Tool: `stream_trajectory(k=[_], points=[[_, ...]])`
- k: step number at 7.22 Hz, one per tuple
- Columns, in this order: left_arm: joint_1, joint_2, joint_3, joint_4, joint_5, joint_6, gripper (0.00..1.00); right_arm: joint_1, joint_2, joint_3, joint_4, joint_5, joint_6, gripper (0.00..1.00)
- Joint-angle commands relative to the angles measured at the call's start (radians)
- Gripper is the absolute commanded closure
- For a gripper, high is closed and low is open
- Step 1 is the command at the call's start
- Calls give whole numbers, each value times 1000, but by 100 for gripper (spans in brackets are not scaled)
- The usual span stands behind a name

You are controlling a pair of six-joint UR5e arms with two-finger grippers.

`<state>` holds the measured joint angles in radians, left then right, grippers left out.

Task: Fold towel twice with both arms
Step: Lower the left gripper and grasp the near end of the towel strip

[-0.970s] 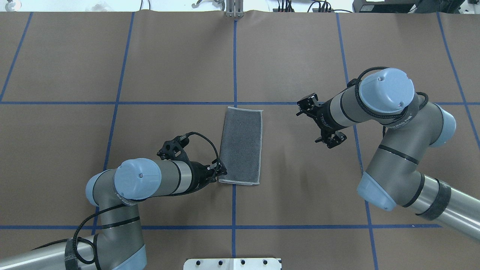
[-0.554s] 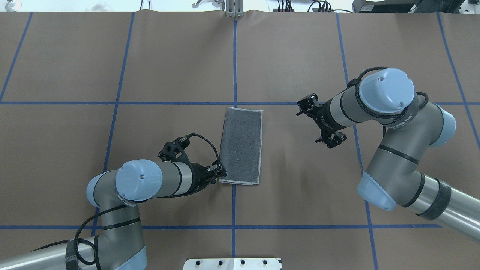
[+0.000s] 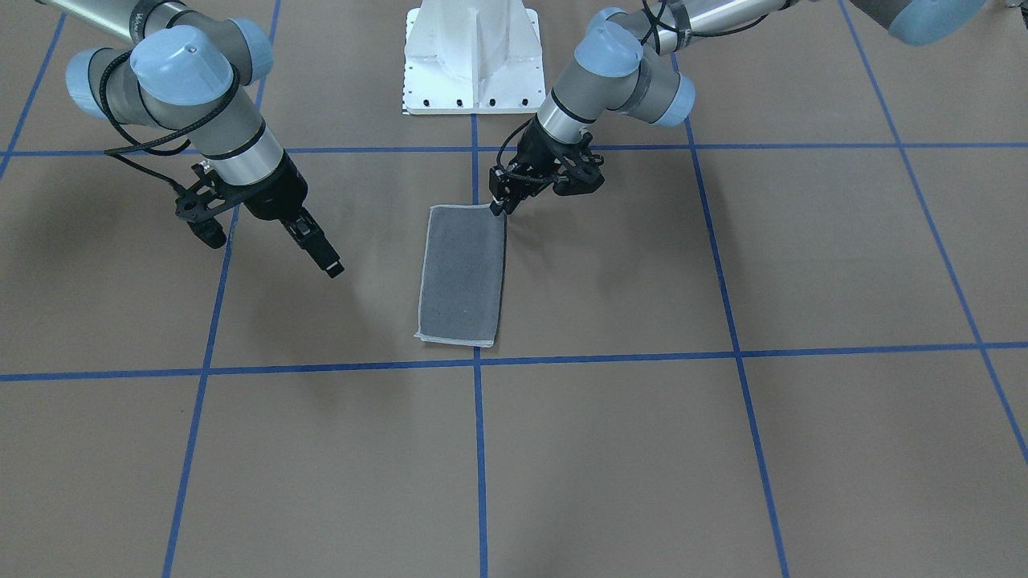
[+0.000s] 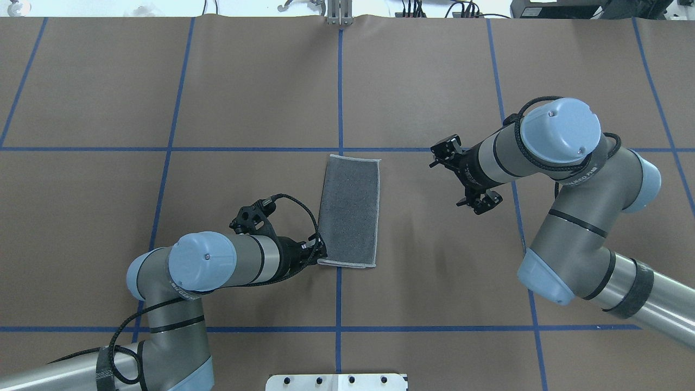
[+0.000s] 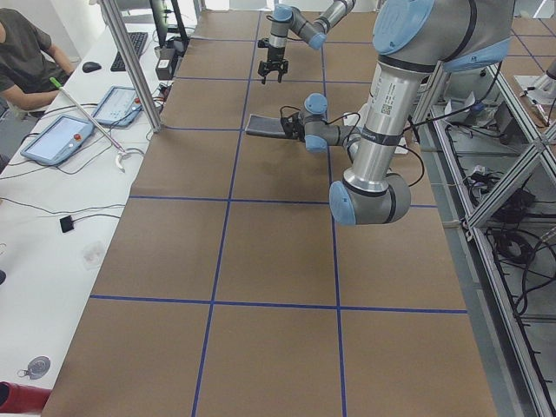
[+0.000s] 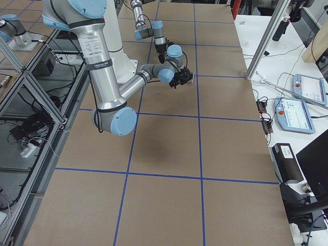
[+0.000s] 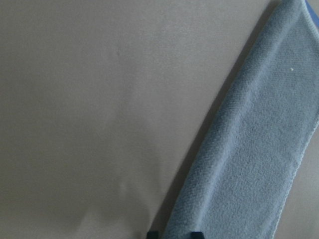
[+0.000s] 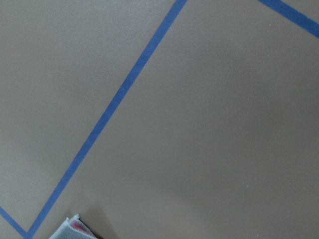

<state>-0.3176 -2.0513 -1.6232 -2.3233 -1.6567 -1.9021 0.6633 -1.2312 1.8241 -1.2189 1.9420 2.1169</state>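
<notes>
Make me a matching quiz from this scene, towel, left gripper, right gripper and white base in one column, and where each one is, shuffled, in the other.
1. towel
2. left gripper
3. right gripper
4. white base

A. apart from the towel, over bare table
B. at the table edge on the robot's side
C. at the towel's near corner on the robot's left
D. lying flat, grey side up

Pairs: 1-D, 2-C, 3-A, 4-B

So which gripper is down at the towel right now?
The left gripper, at the near left corner of the towel. The right gripper hangs off to the side, apart from it.
</notes>
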Motion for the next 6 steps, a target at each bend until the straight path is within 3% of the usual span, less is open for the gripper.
stream_trajectory(k=[1, 2, 5, 6], points=[[0, 3, -4, -1, 0, 0, 92, 1, 1, 1, -1, 0, 0, 0], [0, 3, -6, -1, 0, -2, 100, 1, 1, 1, -1, 0, 0, 0], [-1, 6, -62, 15, -2, -5, 100, 7, -7, 1, 1, 18, 0, 0], [0, 0, -95, 72, -3, -5, 100, 13, -13, 1, 2, 31, 0, 0]])
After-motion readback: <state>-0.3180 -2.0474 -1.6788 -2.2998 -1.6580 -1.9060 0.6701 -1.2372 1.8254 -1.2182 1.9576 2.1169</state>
